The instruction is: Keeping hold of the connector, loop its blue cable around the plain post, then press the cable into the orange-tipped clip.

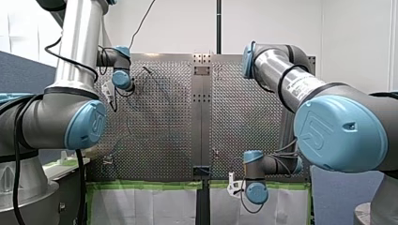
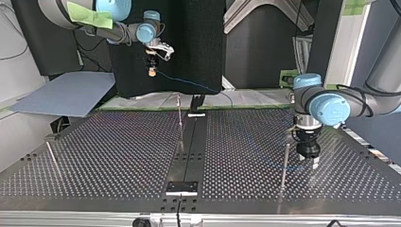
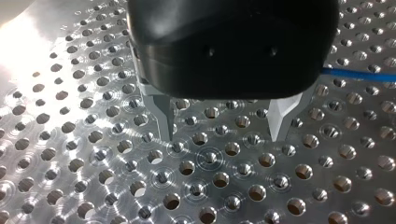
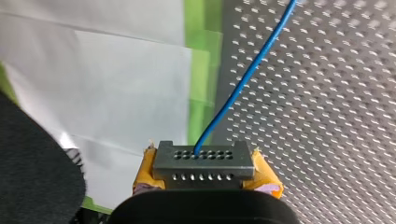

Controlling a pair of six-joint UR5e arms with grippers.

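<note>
Top view, L to R. Right gripper (image 2: 152, 66) raised beyond table's far edge, yellow pads (image 4: 266, 175) clenched on connector (image 4: 203, 163): dark metal block, rows of small holes. Blue cable (image 2: 189, 84) thin, smooth, trailing free; apparently not yet looped round slim steel post (image 2: 180, 120), nor clipped. Orange-tipped clip not made out. Left gripper (image 3: 222, 135) released, empty, bare metal fingers just above perforated table (image 2: 118, 151).

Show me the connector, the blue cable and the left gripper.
connector (image 4: 204, 163): right wrist view, its grey holed face.
blue cable (image 4: 248, 74): right wrist view, its middle stretch.
left gripper (image 3: 222, 137): left wrist view, midway between fingertips.
</note>
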